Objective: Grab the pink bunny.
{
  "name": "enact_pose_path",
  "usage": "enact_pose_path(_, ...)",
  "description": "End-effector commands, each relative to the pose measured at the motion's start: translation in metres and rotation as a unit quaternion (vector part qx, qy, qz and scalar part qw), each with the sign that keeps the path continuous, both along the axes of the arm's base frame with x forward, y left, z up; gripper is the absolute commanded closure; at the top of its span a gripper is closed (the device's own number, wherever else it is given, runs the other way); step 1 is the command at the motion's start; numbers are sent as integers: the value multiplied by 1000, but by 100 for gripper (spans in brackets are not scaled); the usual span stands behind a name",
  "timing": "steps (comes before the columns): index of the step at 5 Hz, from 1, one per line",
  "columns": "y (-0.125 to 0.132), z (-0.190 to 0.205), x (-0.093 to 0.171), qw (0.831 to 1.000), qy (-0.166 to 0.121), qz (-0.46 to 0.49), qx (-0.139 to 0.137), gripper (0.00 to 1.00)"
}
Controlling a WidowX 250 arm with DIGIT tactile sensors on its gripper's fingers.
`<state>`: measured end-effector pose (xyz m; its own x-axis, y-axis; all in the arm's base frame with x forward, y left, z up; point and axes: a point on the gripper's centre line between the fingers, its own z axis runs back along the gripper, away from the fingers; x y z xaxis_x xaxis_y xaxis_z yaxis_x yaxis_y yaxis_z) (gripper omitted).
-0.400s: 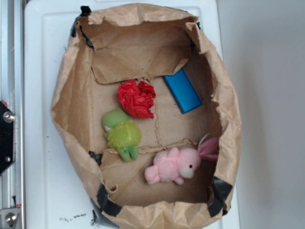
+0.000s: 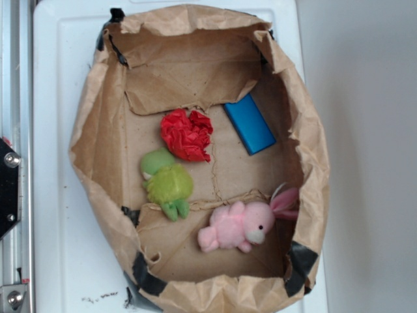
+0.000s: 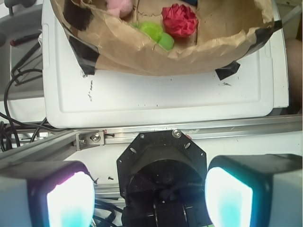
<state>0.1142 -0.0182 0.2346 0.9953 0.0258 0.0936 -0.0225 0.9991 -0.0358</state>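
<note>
half of the pink bunny (image 3: 118, 6) is cut off at the wrist view's top; pincer (image 3: 150, 198) spread apart.

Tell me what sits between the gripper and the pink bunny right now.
In the wrist view, bare white tray and the paper bag's near wall separate the open gripper from the pink bunny.

Inside paper-lined box (image 2: 98, 130) on tray (image 2: 52, 195): bunny (image 2: 238, 226) at near-right, plush toy (image 2: 167, 182) just left of it, paper ball (image 2: 187, 134) behind plush toy, block (image 2: 249, 124) right of ball, against far-right wall.
</note>
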Motion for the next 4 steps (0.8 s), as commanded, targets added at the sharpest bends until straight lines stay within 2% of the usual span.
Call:
enact_pose_path(1,13,-3,65,998,-35,34,-24,0)
enact_pose_path(2,18,-5,89,997,-62,42,-22,0)
enact_pose_path(3,27,-9,118,995,-54,77,-32,0)
enact_pose_path(4,31,-12,135,993,-59,97,-32,0)
